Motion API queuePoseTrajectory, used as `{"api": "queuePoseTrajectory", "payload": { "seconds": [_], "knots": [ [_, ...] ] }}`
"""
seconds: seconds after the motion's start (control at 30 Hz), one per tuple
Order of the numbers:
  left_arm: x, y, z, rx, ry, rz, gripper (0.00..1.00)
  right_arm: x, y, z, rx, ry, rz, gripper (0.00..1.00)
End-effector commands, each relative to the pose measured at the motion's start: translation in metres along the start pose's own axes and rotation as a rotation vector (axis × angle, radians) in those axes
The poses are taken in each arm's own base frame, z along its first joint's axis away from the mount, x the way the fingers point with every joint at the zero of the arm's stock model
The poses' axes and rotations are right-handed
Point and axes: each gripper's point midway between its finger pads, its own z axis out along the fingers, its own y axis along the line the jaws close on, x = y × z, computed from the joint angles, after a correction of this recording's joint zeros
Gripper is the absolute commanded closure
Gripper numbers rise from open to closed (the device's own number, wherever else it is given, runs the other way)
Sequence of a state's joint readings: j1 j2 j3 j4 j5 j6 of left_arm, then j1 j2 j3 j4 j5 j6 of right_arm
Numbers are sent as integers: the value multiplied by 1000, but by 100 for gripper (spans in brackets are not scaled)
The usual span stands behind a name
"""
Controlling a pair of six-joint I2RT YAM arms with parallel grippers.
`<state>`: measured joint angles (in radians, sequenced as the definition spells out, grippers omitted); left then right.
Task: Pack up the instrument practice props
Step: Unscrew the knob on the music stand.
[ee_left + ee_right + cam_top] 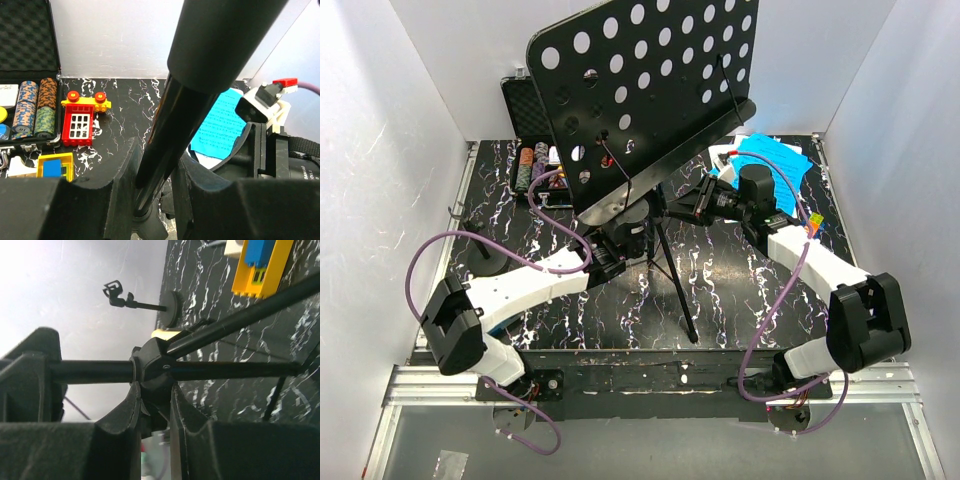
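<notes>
With the stand standing mid-table, the left gripper, closed snugly round its pole, should brace it while the right gripper, nipped onto the hub, slides squarely along the shaft, folding the legs.

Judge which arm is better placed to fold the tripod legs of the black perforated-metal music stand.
Right, probably. The right gripper flanks the black hub where the tripod legs meet; the left gripper is clamped on the black music stand's upright pole, steadying it.
</notes>
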<state>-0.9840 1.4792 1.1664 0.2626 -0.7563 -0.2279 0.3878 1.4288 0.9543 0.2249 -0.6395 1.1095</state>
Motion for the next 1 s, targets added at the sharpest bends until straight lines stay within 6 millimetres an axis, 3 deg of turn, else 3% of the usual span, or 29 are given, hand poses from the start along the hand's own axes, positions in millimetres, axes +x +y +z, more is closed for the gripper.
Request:
{"api": "queuePoseTrajectory", "payload": {
  "seconds": [0.0, 0.27, 0.53, 0.63, 0.7, 0.77, 0.8, 0.87, 0.97],
  "knots": [
    [7, 6, -12, 9, 30, -10, 100, -16, 19, -2, -47, -102, -462, 99],
    [14, 5, -13, 27, 47, -8, 100, -21, 27, -12, -3, -226, -758, 99],
    [17, 0, -13, 52, 60, -17, 100, -9, 36, -8, 110, -380, -1220, 99],
    [21, 0, -13, 53, 68, -13, 100, -13, 32, -11, 190, -440, -1358, 99],
    [22, 0, -14, 54, 69, -12, 100, -16, 30, -16, 228, -482, -1391, 99],
    [23, 1, -14, 52, 72, -9, 100, -19, 29, -24, 260, -502, -1315, 99],
    [23, 2, -14, 49, 70, -10, 100, -20, 32, -30, 273, -509, -1252, 92],
    [24, 1, -14, 50, 72, -7, 100, -18, 37, -40, 292, -496, -1115, 63],
    [24, 2, -13, 49, 70, 0, 100, -5, 44, -46, 242, -446, -940, 31]
  ]
}}
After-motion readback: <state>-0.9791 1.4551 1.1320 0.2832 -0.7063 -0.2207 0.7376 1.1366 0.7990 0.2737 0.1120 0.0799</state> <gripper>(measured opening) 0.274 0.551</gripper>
